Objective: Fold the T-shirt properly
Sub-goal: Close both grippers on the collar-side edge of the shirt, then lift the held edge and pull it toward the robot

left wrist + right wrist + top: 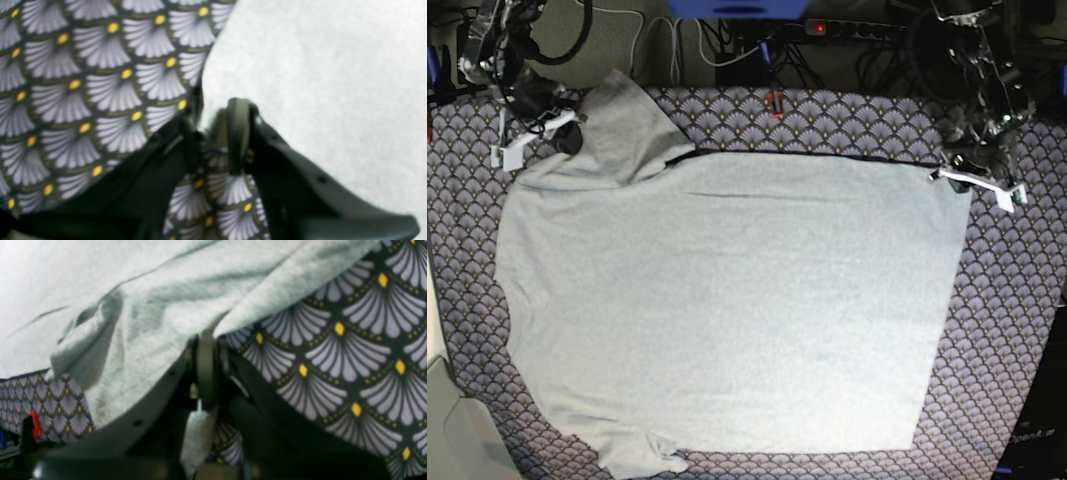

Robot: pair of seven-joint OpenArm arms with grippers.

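Left wrist view: the left gripper (pixel 213 120) sits at the edge of the T-shirt (pixel 317 83), where the grey fabric meets the patterned cloth (pixel 83 93). The jaws stand close together with a narrow gap. The picture is blurred, so I cannot tell whether they have hold of the hem.

Right wrist view: the right gripper (pixel 206 373) has its jaws closed on the T-shirt (pixel 150 306). A fold of grey fabric is pinched between them, and a small tuft of it hangs out below. The fabric bunches and creases next to the jaws, with the patterned cloth (pixel 350 373) underneath and to the right.

Base view: the T-shirt (pixel 727 320) lies spread flat over most of the worktop, which is covered by the patterned cloth (pixel 1007 330). The right gripper (pixel 562 130) is at the far left corner, where a sleeve is pulled up. The left gripper (pixel 957 172) is at the shirt's far right corner. A near-left sleeve is crumpled at the near edge.
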